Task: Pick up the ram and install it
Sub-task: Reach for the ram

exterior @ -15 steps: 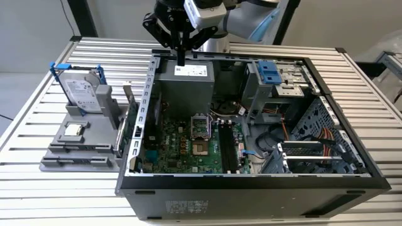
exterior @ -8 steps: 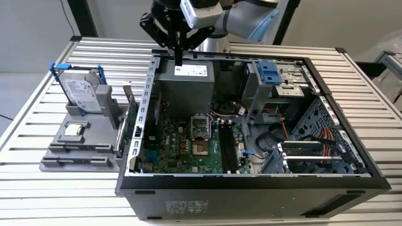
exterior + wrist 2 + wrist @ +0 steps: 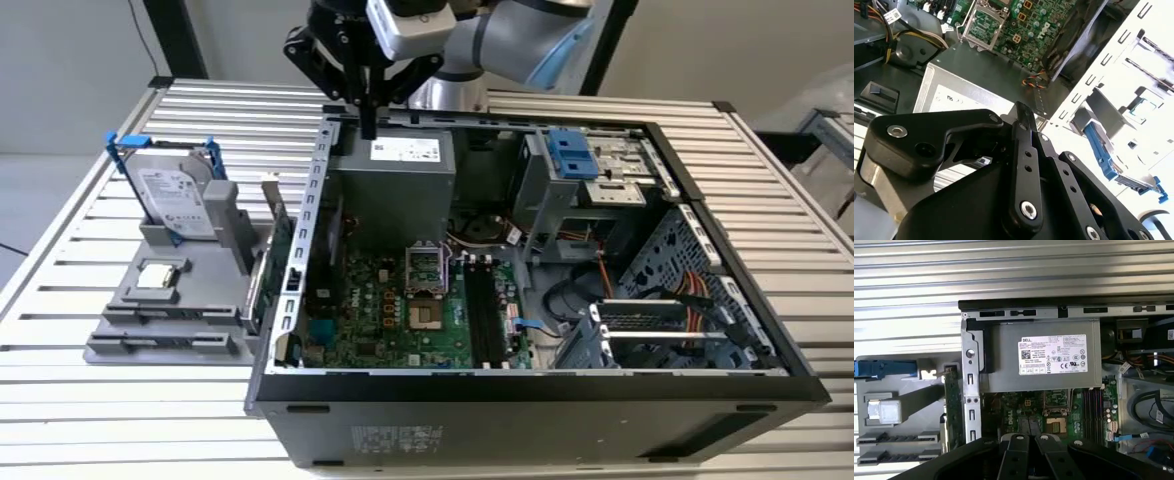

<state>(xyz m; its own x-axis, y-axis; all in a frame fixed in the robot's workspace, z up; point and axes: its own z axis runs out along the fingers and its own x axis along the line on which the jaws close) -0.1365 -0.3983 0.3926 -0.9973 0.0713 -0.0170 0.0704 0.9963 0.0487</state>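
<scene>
Item: black two-finger gripper (image 3: 368,120), hanging over the far edge of the grey power supply box with the white label (image 3: 387,185), inside the open dark tower case (image 3: 534,385) that lies on its side on the slatted metal table (image 3: 107,420). Finger state: in both wrist views the two black fingers (image 3: 1021,112) run together to a narrow tip, and I see nothing gripped between them. Item: green motherboard (image 3: 387,320) with its long black memory slots (image 3: 490,315); I see no stick standing in them, so I judge the install not done. Item: grey fixture tray (image 3: 100,350), just beside the case on the exterior view's left, carrying an upright silver hard drive with blue handle (image 3: 174,195), a small square silver chip (image 3: 160,277) and an upright green card (image 3: 264,275). Item: the ram, which I cannot pick out with certainty; two long narrow grooves (image 3: 894,438) in the tray show dark strips, and I judge it likeliest there. Status: pick-up not yet made, gripper well apart from the tray.
</scene>
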